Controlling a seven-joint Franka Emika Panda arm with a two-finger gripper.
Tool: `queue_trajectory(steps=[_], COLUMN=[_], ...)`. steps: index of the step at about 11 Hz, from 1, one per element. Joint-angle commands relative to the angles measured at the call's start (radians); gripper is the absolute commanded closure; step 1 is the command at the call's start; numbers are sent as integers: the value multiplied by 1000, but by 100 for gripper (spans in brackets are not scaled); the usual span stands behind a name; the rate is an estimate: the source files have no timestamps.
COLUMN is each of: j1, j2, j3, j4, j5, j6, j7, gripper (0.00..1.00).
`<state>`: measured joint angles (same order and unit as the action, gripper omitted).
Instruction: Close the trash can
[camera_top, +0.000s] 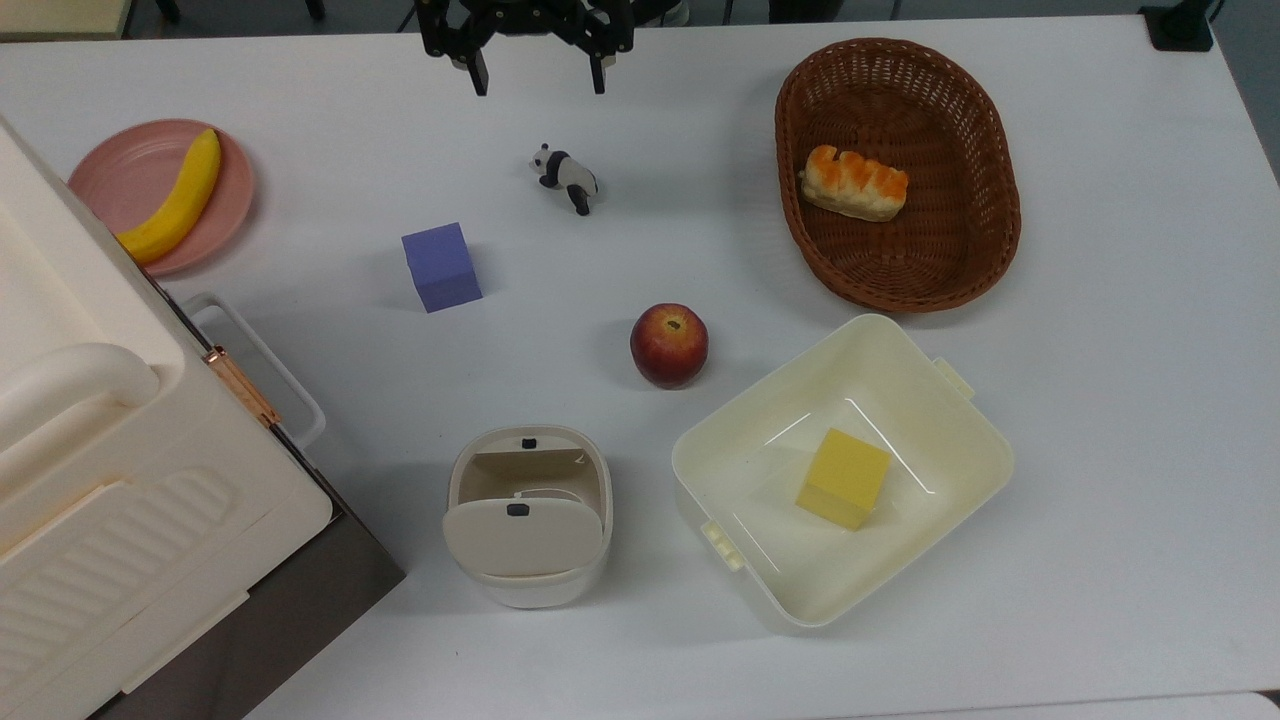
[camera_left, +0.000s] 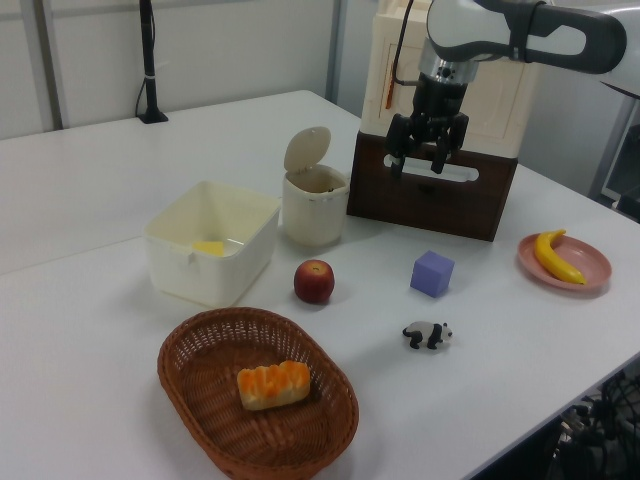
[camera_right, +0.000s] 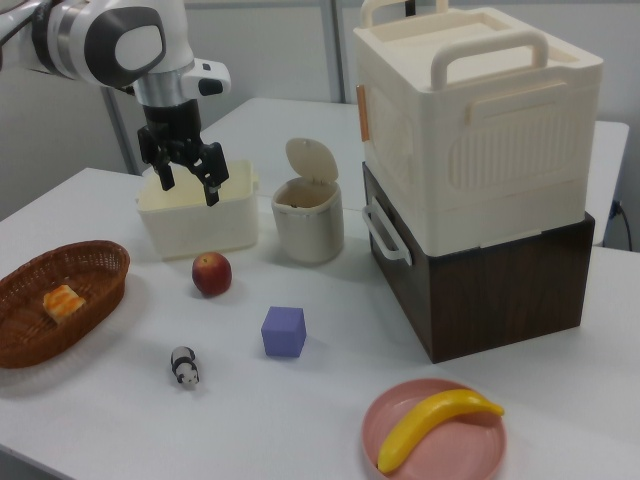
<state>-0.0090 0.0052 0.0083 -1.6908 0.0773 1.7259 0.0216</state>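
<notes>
Trash can (camera_top: 528, 520): on the table (camera_top: 1100, 400), lid (camera_left: 305, 149) raised, between cream tub (camera_top: 845, 470) and big white box (camera_right: 480, 110).
Gripper (camera_right: 188, 172): fingers spread, empty, above the table, well apart from the trash can.

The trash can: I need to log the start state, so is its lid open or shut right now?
Open. The trash can has its lid hinged up, standing nearly upright above the rim, exposing the inside.
</notes>
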Motion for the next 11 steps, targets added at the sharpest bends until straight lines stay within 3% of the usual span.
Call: queue_trajectory(steps=[1,4,11], j1=[8,6,6], j2=[-39,-51,-51], j3=[-21,-21,-19], j4=[-13,-18,-13], j5=[28,59,56], j6=[29,89,21], j7=[-49,-43,-35], gripper=[0,0,0])
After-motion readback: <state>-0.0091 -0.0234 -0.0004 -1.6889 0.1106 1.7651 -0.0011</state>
